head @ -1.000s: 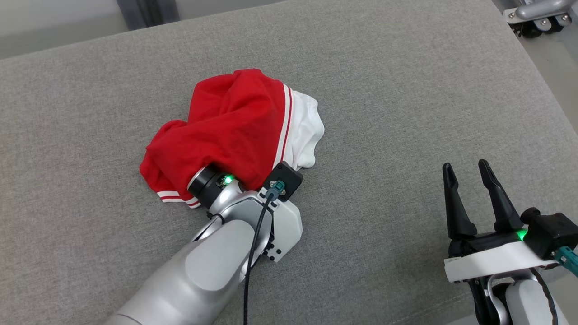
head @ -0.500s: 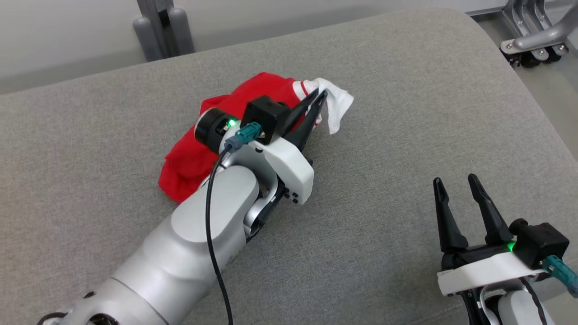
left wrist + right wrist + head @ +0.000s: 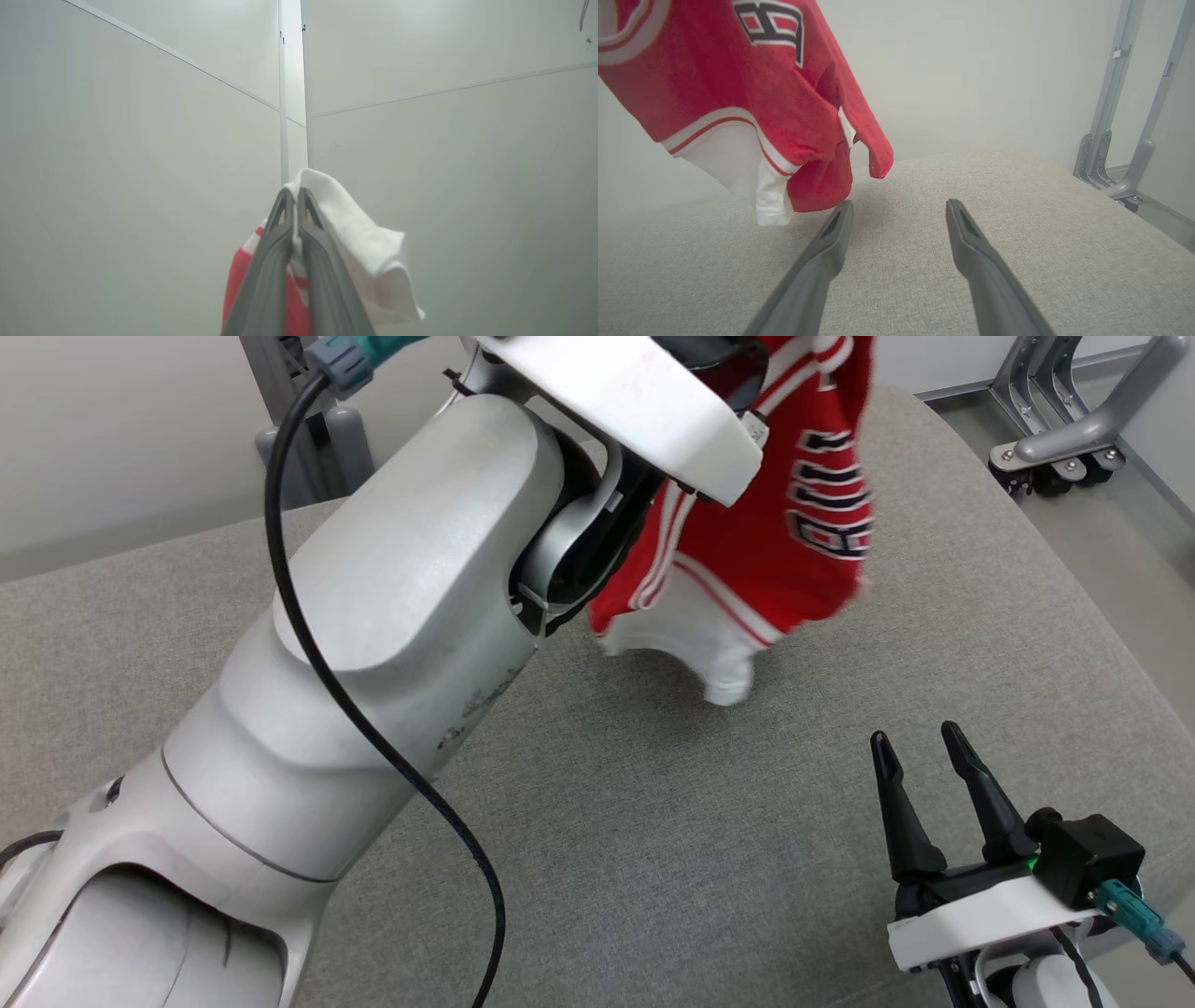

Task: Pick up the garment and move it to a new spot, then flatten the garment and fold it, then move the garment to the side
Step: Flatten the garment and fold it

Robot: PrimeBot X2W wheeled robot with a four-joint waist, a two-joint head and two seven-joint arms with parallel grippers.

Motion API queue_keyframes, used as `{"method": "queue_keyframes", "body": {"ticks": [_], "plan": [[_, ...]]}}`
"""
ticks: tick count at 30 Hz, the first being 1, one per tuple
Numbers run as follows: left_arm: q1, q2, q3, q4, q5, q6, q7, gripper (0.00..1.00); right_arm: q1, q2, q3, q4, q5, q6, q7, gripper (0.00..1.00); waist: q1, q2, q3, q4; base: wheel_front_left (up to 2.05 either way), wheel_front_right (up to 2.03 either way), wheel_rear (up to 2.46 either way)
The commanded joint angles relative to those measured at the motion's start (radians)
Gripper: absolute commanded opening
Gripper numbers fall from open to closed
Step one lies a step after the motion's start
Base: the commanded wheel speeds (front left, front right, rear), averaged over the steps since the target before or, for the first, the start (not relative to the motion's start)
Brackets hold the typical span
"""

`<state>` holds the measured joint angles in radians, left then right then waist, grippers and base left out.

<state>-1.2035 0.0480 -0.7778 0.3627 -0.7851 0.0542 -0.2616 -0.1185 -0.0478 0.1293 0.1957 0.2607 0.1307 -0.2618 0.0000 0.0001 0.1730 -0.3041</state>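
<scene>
Progress check, working outward from the robot: right pincer (image 3: 915, 733) sits low and close in, fingers spread wide with nothing between them, over the grey surface (image 3: 653, 821). Further out, the garment (image 3: 803, 523) is up in the air, dangling above the far part of that surface and looking clear of it. So the pick-up is done, I'd say, and the carry to a new spot is in hand. Flattening, folding and shifting it aside are all left. It's a red jersey with white trim, thin stripes and dark block lettering, hanging bunched with a white end lowest. Up top, left pincer (image 3: 293, 191) is clamped tight on a white edge.
</scene>
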Motion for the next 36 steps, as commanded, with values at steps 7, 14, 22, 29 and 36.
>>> {"method": "queue_keyframes", "body": {"ticks": [7, 14, 22, 29, 36], "plan": [[0.154, 0.006, -0.032, -0.046, -0.037, -0.059, -0.003, 0.0, 0.01, -0.004, -0.031, -0.009, -0.003, 0.0, -0.005, 1.0, 0.0, -0.0001, 0.021, 0.041, 0.0, 0.0, 0.0], [0.505, 0.059, 0.077, -0.062, 0.111, -0.105, -0.003, 0.0, 0.022, -0.005, -0.064, -0.016, -0.01, 0.0, -0.005, 1.0, 0.0, -0.0001, 0.044, 0.119, 0.0, 0.0, 0.0], [0.799, 0.124, 0.335, -0.149, 0.224, -0.122, -0.003, 0.0, 0.011, -0.005, -0.065, -0.019, -0.021, 0.0, -0.005, 1.0, 0.0, -0.0001, 0.051, 0.181, 0.0, 0.0, 0.0], [0.907, 0.134, 0.473, -0.165, 0.31, -0.176, -0.003, 0.0, 0.011, -0.005, -0.067, -0.015, -0.032, 0.0, -0.005, 1.0, 0.0, -0.0001, 0.048, 0.203, 0.0, 0.0, 0.0], [0.93, 0.164, 0.457, 0.009, 0.33, -0.185, -0.003, 0.27, 0.006, -0.005, -0.055, -0.007, -0.035, 0.0, -0.005, 1.0, 0.0, -0.0001, 0.039, 0.215, 0.0, 0.0, 0.0]]}}
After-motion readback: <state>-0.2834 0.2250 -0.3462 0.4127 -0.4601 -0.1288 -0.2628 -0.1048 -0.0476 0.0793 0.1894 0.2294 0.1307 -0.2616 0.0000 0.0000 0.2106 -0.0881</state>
